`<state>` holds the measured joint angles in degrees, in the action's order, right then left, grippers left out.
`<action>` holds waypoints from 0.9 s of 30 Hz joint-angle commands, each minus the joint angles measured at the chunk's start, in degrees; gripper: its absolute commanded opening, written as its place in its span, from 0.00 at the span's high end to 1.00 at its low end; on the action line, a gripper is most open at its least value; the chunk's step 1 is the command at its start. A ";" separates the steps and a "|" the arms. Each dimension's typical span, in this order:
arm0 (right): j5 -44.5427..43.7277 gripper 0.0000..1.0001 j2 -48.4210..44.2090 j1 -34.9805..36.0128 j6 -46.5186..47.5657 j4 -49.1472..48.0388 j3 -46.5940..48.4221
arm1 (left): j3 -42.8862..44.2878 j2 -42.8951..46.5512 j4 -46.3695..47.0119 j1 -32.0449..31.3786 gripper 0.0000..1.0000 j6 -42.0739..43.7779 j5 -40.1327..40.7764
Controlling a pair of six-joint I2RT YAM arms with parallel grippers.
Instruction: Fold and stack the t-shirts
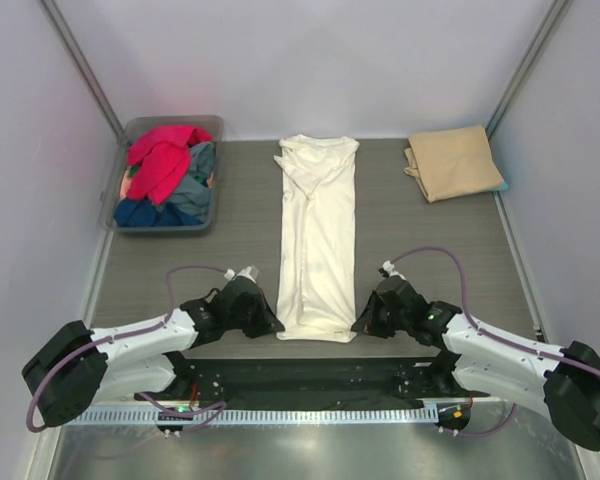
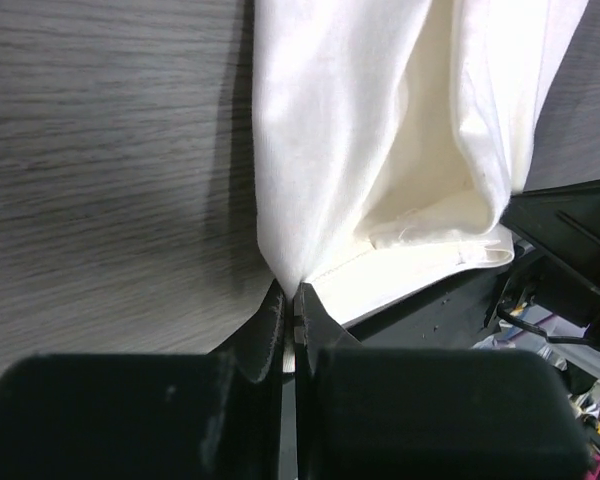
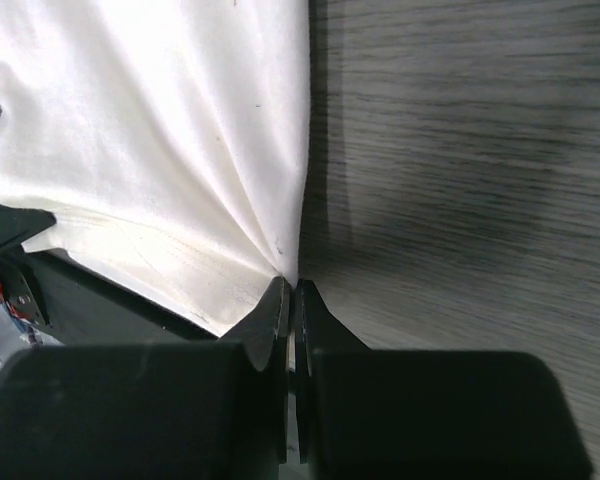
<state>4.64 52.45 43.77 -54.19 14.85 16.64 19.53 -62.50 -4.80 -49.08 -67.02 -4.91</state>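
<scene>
1. Top view. The cream shirt (image 1: 318, 240) lies mid-table (image 1: 420, 250) as a long narrow strip, with the collar far from me and the hem at the near edge. I judge it light, limp cotton with no stiffness, so it will sag wherever it is not held. The two hem corners are the sensible hold. The left gripper (image 1: 270, 325) sits at the near-left corner and the right gripper (image 1: 360, 322) at the near-right. A tan shirt (image 1: 453, 162) lies folded at far right. A red shirt (image 1: 165, 155) is heaped with darker ones in the tub (image 1: 113, 190) at far left.
2. Left wrist. The left gripper (image 2: 290, 295) has its jaws pressed together on the hem corner of the cream shirt (image 2: 320, 130). Cloth fans out from the pinch. Several layers show here, with an inner fold and a stitched hem edge. My guess is a shallow bite could drop the lower layers.
3. Right wrist. The right gripper (image 3: 290, 290) is likewise clamped on its corner of the cream shirt (image 3: 160, 140), and pleats radiate from the tips. The fabric is matte with a fine weave and a few faint specks, so it is not slippery. Uneven lifting would likely skew the hem.
</scene>
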 commanded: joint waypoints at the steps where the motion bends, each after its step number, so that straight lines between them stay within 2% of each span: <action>1: 0.27 0.99 -1.73 -0.09 -0.91 4.13 0.67 | 3.05 2.90 -7.23 -2.24 1.00 -1.09 3.14; 4: -2.00 0.99 -5.15 -0.09 -1.62 8.42 4.44 | 9.88 5.37 -15.66 -3.48 1.00 -0.39 7.10; 6: -6.56 0.99 -6.21 -0.09 -0.40 12.56 9.18 | 14.55 5.72 -23.19 -3.48 0.99 1.71 11.38; 11: -12.98 0.99 -1.84 -0.96 4.26 17.92 22.17 | 30.37 1.16 -33.24 -2.17 0.96 8.04 16.68; 14: -13.17 0.99 4.05 -3.33 8.13 18.28 28.50 | 38.18 -4.98 -35.62 0.81 0.95 13.31 16.42; 19: -9.66 0.99 15.20 -13.52 15.51 16.97 36.61 | 48.65 -14.21 -36.42 5.74 0.95 22.00 17.30; 27: -5.35 0.99 32.35 -20.30 23.34 12.92 49.26 | 63.07 -31.52 -35.28 15.94 0.96 28.96 10.98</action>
<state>-0.12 81.21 25.36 -36.32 28.60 61.41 78.13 -90.61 -38.00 -36.36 -43.72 6.50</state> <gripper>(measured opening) 0.043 0.047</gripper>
